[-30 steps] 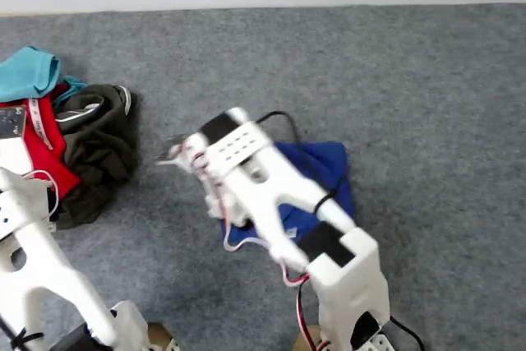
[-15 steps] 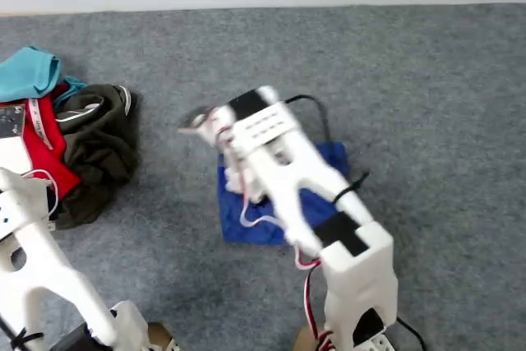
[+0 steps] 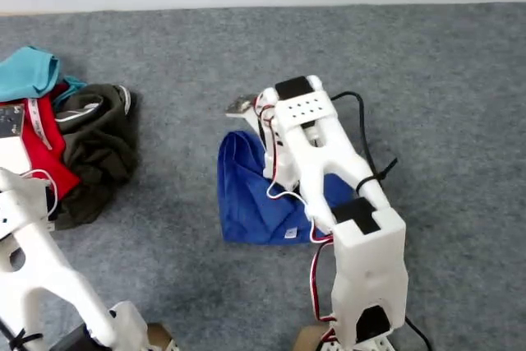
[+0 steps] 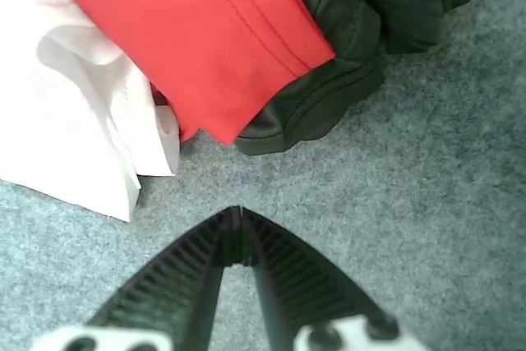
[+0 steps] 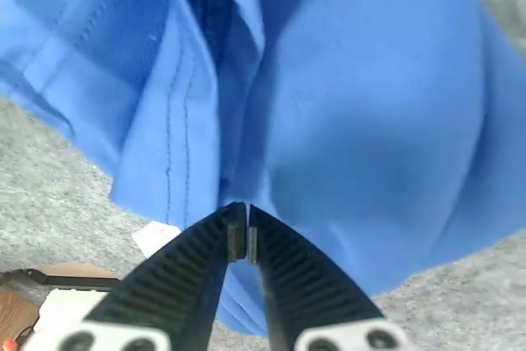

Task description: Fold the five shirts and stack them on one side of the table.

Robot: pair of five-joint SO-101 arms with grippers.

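A blue shirt (image 3: 251,195) lies partly folded in the middle of the grey table, with creases and a white tag showing in the right wrist view (image 5: 345,121). My right gripper (image 5: 239,234) hangs shut above it with nothing between its fingers; from the high view its tip (image 3: 241,106) is over the shirt's middle. A pile at the left holds a teal shirt (image 3: 33,71), a red shirt (image 3: 43,147) and a dark olive shirt (image 3: 99,145). My left gripper (image 4: 241,240) is shut over bare table just short of the red shirt (image 4: 189,30), olive shirt (image 4: 362,30) and a white shirt (image 4: 66,137).
Grey felt table (image 3: 444,104) stretches open to the right and along the back. The left arm's white body (image 3: 33,269) stands at the front left, beside the pile. A pale wall runs along the table's far edge.
The right arm swung from the left of the blue shirt toward the back and right, its gripper now over the shirt's middle. The shirt's left side lies uncovered.
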